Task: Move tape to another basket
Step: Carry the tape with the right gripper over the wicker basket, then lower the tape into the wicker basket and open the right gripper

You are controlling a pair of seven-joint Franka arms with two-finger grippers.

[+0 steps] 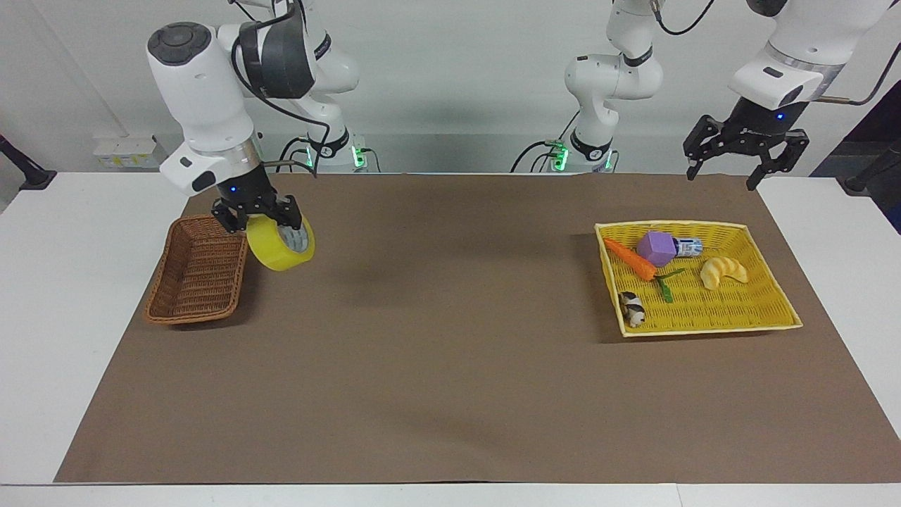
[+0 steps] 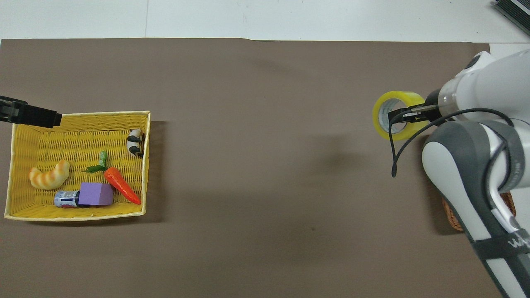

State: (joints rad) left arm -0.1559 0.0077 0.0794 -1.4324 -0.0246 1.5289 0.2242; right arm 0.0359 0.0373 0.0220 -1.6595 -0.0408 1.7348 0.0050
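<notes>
- Facing view: the right gripper (image 1: 259, 220) is gripping the tape (image 1: 281, 243) by its wall, clamped tight, lifted just beside the basket (image 1: 199, 270), toward the table's middle.
- The tape is showing as a glossy yellow ring, tilted, with a grey-white core; the basket is looking brown, woven, with sloping sides.
- The left gripper (image 1: 746, 144) is hanging with jaws spread, holding nothing, above the tray (image 1: 704, 317) of bright yellow weave.
- Overhead view: the right arm is covering nearly all the basket (image 2: 451, 217); the left gripper (image 2: 29, 116) is showing only dark fingers.
</notes>
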